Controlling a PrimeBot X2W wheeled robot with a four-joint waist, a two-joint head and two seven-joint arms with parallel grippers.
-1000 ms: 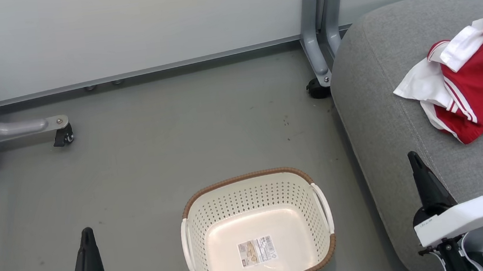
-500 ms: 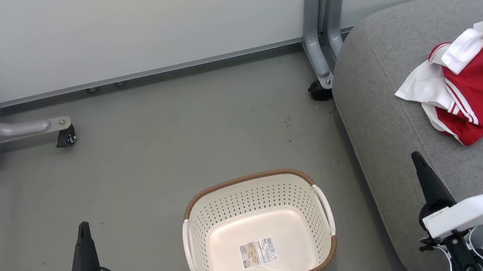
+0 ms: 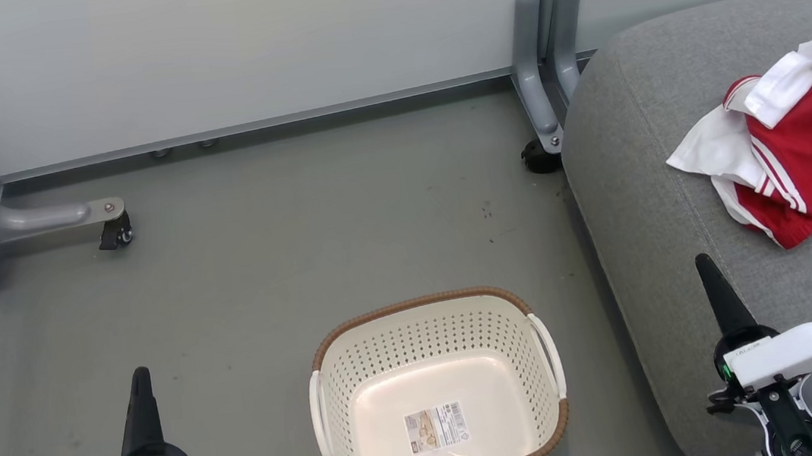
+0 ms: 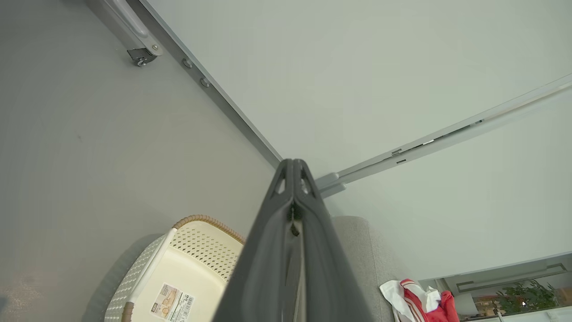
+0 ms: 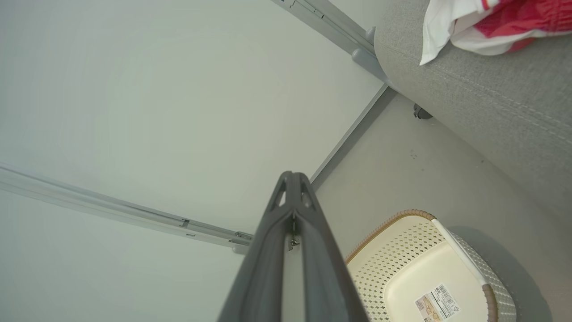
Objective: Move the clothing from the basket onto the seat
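Your left hand [image 3: 141,382] is shut tight and holds nothing. It sits low, to the left of the basket [image 3: 414,303], with its fingers pointing away from you. Your right hand [image 3: 709,274] is shut and bare too. It sits to the right of the basket, over the near edge of the seat [image 3: 647,193]. I think both hands are parked like this though there is still clothing left to pick up.

The basket stands on the floor [image 3: 299,232] between your hands. Inside it you can see just its paper label [image 3: 436,425]. The clothing [image 3: 803,160] lies in a red and white heap on the seat, to the right of the basket and farther back, well apart from it. So the job does not look done to me.

Compared with a second ago, the whole picture has slid down a little. That means your head camera moved, not the things. The basket was bare then too, and the clothing lay in the same heap on the seat. Both hands were shut then as well, and they sit almost where they were beside the basket.
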